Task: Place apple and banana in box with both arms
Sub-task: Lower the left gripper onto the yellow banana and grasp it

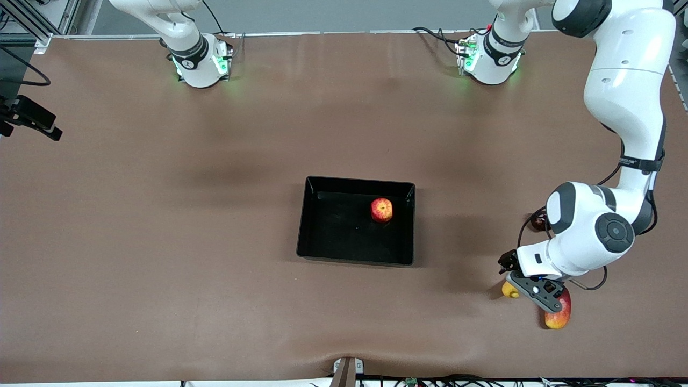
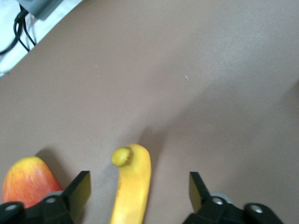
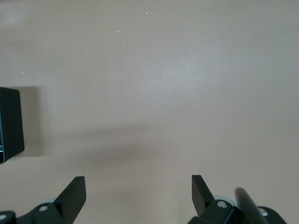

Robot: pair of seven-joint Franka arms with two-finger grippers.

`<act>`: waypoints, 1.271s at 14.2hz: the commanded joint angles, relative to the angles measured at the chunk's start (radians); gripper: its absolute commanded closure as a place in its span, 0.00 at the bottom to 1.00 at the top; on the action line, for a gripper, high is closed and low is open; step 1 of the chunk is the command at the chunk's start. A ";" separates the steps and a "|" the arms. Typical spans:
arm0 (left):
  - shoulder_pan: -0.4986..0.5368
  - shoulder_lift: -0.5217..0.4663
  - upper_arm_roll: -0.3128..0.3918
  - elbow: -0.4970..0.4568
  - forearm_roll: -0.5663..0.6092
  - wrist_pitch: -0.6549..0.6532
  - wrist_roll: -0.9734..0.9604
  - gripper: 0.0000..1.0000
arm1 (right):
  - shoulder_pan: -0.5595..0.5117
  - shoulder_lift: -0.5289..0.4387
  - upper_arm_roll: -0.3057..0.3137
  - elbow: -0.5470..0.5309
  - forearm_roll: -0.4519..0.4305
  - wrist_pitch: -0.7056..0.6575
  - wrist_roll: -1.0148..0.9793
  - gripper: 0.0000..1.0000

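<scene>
The red-and-yellow apple lies inside the black box in the middle of the table. The yellow banana lies on the table toward the left arm's end, mostly covered by the left hand in the front view. My left gripper is low over the banana and open. One finger stands on each side of the fruit with a gap to each. My right gripper is open over bare table with nothing between its fingers. A corner of the box shows in the right wrist view.
A red-and-yellow mango-like fruit lies right beside the banana, close to one left finger. A dark red round fruit sits farther from the front camera, partly under the left arm. A black gripper hangs at the right arm's end.
</scene>
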 commanded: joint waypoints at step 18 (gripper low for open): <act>-0.002 0.050 0.010 0.027 -0.022 0.099 0.058 1.00 | -0.006 0.001 -0.007 0.005 -0.010 -0.013 -0.058 0.00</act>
